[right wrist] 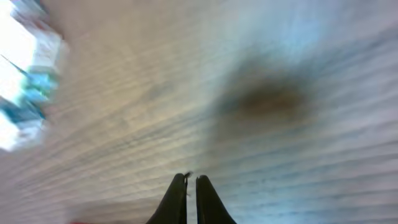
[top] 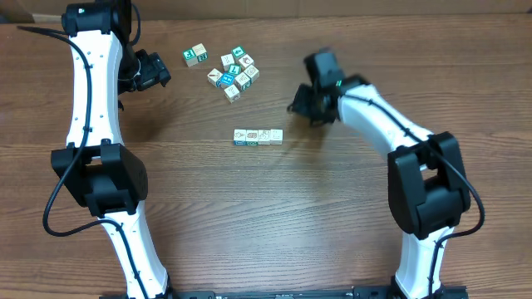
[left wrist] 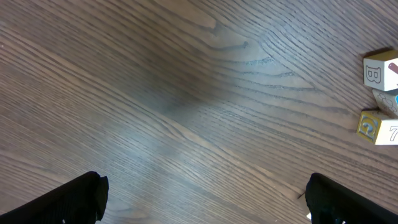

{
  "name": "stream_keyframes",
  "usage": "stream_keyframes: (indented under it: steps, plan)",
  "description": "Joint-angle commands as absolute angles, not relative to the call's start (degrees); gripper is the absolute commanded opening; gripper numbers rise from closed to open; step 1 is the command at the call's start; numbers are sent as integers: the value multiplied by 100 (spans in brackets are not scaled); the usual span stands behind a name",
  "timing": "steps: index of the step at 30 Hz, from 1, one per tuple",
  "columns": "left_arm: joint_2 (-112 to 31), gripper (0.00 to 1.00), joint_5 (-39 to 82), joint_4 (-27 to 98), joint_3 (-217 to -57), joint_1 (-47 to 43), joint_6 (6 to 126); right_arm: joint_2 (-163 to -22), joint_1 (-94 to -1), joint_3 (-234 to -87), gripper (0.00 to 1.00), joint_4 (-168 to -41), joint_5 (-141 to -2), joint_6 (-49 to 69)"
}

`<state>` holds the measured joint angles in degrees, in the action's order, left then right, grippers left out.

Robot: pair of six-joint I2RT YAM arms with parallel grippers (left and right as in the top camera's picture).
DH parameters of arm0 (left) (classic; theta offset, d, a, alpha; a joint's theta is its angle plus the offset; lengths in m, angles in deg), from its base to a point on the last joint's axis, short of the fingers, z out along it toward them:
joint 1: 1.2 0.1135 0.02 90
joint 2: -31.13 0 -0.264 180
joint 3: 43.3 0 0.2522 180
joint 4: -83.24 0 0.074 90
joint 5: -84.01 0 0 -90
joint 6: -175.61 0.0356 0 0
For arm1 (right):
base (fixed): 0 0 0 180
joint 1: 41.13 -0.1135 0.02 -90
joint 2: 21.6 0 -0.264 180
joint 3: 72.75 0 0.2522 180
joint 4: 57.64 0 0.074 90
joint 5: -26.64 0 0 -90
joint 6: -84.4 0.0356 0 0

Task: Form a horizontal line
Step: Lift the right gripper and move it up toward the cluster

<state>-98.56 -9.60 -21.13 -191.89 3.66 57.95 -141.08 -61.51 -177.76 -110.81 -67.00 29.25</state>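
Horizontal line (top: 258, 137): four small picture cubes set side to side at mid-counter (top: 332, 216), just below the loose bunch (top: 235, 73). Probably light, rigid and easily nudged askew; best pinched across one cube's opposite flat faces. Left end effector (left wrist: 208, 199) spread wide, empty. Right end effector (right wrist: 191, 200) closed on nothing. Cube pictures partly legible; right wrist view blurred.

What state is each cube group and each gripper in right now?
horizontal line: four cubes side to side, straight, no gripper on it.
bunch of cubes: loose, irregular.
pair of cubes: apart from the bunch.
left gripper: open, empty.
right gripper: shut, holding nothing.
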Motion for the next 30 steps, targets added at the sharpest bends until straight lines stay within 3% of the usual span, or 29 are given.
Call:
stream_keyframes:
  steps: [1, 6, 12, 30]
  plan:
    - [-9851, 100, -952, -2108, -19211, 329, 5773, -14029, -5996, -18991, 4, -11547, -6599, 2636]
    - [-9851, 99, -952, -2108, -19211, 329, 5775, -14033, -6000, -20044, 4, -12465, -6599, 2151]
    - [-9851, 100, -952, -2108, -19211, 329, 5775, -14204, -6138, -20097, 4, -12987, -6575, 1937]
    - [-9851, 100, -952, -2108, -19211, 329, 5775, -15603, -6999, -20095, 4, -12629, -5950, 1939]
